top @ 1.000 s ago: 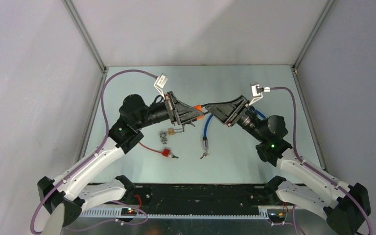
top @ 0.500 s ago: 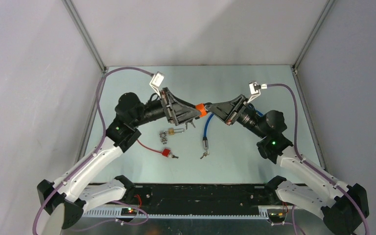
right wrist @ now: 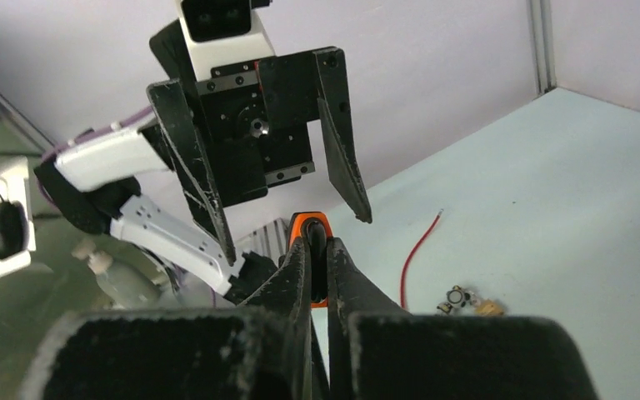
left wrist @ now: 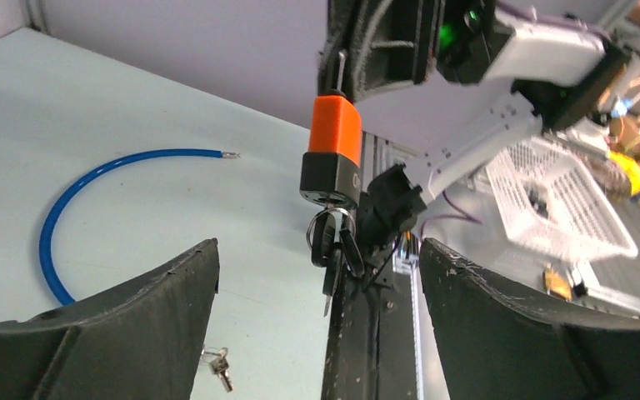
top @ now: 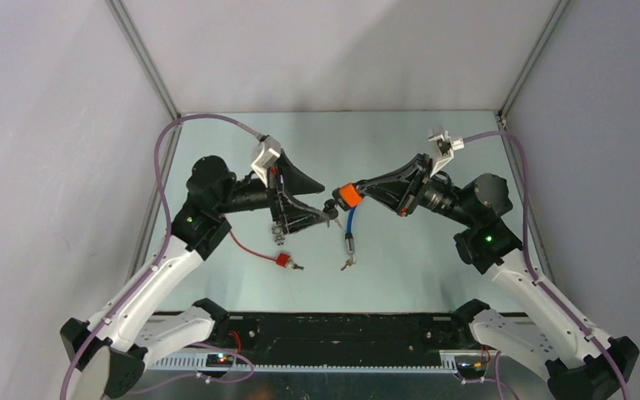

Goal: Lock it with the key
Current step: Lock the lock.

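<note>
Withdrawal is the news in the overhead view. A second ago the left gripper (top: 327, 203) was closed in around the orange padlock (top: 349, 197). Now it has pulled back a little toward the left edge of the desk (top: 433, 150) and rolled over, with its jaws spread. The right gripper (top: 356, 189) has swung slightly toward the right edge and carries the padlock in the air above the middle of the desk. Below it lie a blue cable (top: 351, 218) and, nearer the left edge, a red cable (top: 254, 250).

The left wrist view shows its own fingers (left wrist: 133, 308) wide apart with nothing between them. The padlock hangs ahead, just beyond the tips. A key bunch (left wrist: 333, 250) dangles from its underside, so one key appears to sit in the keyhole.

The right wrist view shows that arm's fingers (right wrist: 300, 275) pressed together on the top of the padlock, with the spread left jaws facing it from just beyond. The fingers hide the shackle, so whether it is snapped home cannot be told.

The release probably means either that the key turn is finished or that the left arm is resetting its wrist for another twist. The key left in place suggests the second is still possible.
</note>
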Controlling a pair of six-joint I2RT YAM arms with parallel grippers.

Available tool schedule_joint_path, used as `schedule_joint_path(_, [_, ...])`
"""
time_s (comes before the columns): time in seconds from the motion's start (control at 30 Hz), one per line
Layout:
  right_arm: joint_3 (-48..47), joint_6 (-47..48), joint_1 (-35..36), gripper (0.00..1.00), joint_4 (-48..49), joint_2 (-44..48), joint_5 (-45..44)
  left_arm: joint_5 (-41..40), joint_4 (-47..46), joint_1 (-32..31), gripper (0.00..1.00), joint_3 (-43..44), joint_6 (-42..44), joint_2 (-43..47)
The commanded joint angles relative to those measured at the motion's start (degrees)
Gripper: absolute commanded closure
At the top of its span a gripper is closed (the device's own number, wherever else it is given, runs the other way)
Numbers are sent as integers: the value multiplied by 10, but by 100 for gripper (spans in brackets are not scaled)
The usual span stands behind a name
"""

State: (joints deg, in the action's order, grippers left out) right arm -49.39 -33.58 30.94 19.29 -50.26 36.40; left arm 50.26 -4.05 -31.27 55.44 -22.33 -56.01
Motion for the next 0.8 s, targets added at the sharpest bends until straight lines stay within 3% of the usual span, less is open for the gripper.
schedule_joint_path(0.0, [-44,82,11,100,-30,13,46,75,10,-7,9,9,86,9])
schedule_joint_path(0.13, [-50,107,24,100,-35,12,47,98,10,-20,23,5,97,-1])
schedule_joint_path(0.17, [-51,108,25,100,-33,11,48,24,10,-22,27,6,97,-6])
schedule_joint_path(0.2, [-53,109,26,100,-32,8,48,83,10,-23,29,7,96,-8])
schedule_joint_path(0.27, [-55,110,28,100,-31,5,48,107,10,-25,31,11,93,-15])
schedule_joint_path(0.43, [-56,117,37,100,-20,4,36,107,10,-34,35,10,86,-38])
schedule_joint_path(0.57, [-56,146,62,100,-14,3,15,95,10,-36,45,17,78,-46])
schedule_joint_path(0.63, [-56,164,73,100,-15,3,4,95,10,-36,55,21,77,-46])
schedule_joint_path(0.77, [-56,173,83,100,-13,3,-8,73,21,-36,88,23,89,-43])
